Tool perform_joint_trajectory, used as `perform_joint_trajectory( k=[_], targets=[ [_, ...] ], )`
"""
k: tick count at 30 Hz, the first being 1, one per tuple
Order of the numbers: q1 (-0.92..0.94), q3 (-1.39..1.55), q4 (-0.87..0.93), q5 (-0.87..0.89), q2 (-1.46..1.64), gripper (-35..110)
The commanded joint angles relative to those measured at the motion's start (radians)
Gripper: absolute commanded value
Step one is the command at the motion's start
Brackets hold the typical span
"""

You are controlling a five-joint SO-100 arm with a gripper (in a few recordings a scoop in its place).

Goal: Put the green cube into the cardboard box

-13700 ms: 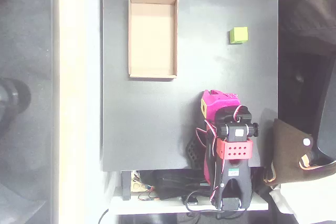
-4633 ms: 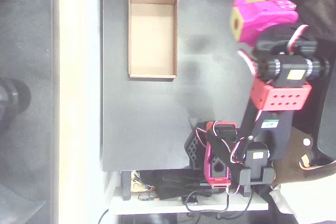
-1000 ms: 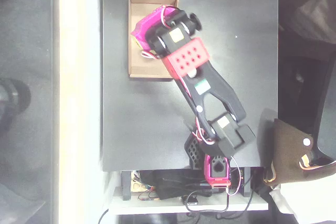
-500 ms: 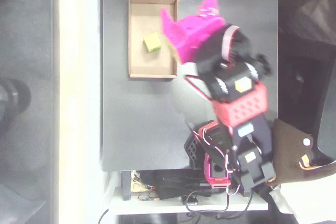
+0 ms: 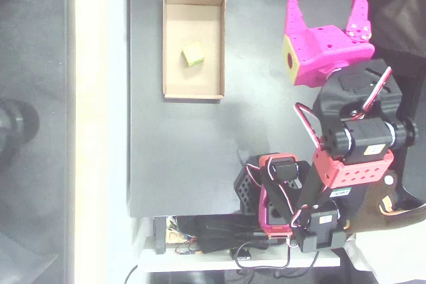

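The green cube [image 5: 194, 53] lies on the floor of the cardboard box [image 5: 193, 89], near its middle, slightly tilted. The box sits at the upper left of the black table in the overhead view. My magenta gripper [image 5: 326, 6] hovers over the table's upper right, far from the box. Its two fingers are spread wide with nothing between them.
The arm's base [image 5: 279, 191] and a tangle of cables stand at the table's front edge. A brown object [image 5: 373, 191] lies off the table's right side. Bare black tabletop [image 5: 186, 157] stretches between the box and the base.
The arm has swung right, away from the box, and now stands over the table's right side with open fingers. The cube stays in the box where it lay half a second ago.
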Motion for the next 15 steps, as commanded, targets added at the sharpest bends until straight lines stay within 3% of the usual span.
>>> perform_joint_trajectory(
  k=[1,15],
  targets=[
    [0.052,-0.006,0.021,0.003,0.04,39],
    [0.121,0.36,0.021,0.002,0.179,39]
  ],
)
